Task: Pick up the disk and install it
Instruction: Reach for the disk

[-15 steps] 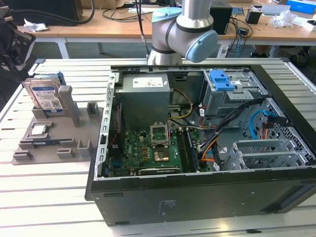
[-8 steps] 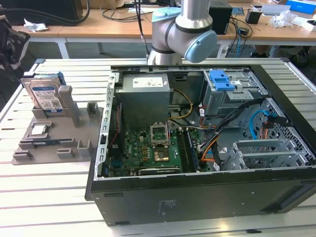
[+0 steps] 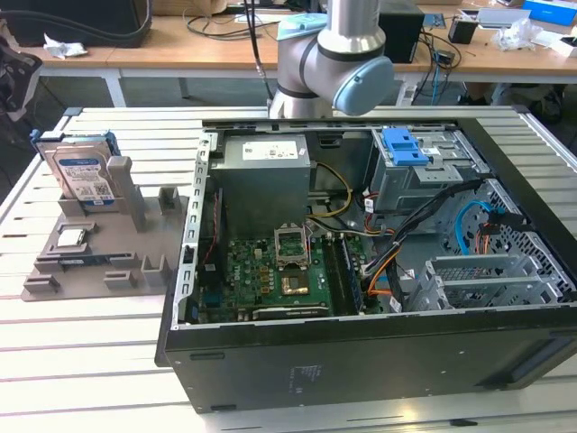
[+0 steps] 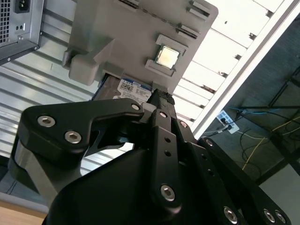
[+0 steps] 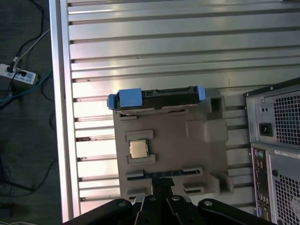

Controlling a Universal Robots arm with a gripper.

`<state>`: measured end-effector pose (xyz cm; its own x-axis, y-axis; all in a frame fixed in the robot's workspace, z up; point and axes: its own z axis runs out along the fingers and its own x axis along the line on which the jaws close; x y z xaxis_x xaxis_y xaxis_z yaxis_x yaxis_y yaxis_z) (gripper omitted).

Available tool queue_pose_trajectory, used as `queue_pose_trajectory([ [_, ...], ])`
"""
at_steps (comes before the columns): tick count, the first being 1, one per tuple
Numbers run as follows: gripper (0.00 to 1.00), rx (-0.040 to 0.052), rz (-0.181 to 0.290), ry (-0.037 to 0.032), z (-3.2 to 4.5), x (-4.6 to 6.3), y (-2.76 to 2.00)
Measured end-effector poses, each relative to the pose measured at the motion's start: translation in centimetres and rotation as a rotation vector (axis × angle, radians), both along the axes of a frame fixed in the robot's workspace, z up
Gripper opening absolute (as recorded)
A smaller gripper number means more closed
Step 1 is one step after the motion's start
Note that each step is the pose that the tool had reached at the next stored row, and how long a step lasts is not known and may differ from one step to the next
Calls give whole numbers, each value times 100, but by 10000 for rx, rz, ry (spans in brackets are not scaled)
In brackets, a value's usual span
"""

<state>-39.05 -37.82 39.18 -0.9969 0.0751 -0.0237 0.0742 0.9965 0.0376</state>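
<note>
The disk (image 3: 81,176) stands upright in a slot at the back of a grey holder (image 3: 117,262), on the exterior view's left. It is silver with a white-and-blue label and sits in a blue carrier. In the first wrist view the disk (image 5: 157,96) shows edge-on, blue tabs at both ends. In the second wrist view part of the disk label (image 4: 133,89) peeks out beyond the fingers. My gripper (image 5: 161,182) hangs high above the holder, well apart from the disk, shut with nothing in it. The gripper (image 4: 161,96) shows black linkages meeting at the tip.
A small square CPU chip (image 3: 72,237) lies in the holder in front of the disk. The open computer case (image 3: 361,262) fills the exterior view's right, with a grey drive cage and blue latch (image 3: 403,144) at its back. Everything rests on a slatted metal table (image 3: 90,361).
</note>
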Motion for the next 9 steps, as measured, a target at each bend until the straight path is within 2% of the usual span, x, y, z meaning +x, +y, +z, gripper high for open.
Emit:
queue_pose_trajectory([
  [2, 11, -4, 0, -2, -3, -19, 22],
  [6, 11, -20, 0, -1, -5, -62, 120],
  [9, 11, -21, -1, -1, -6, -73, 156],
])
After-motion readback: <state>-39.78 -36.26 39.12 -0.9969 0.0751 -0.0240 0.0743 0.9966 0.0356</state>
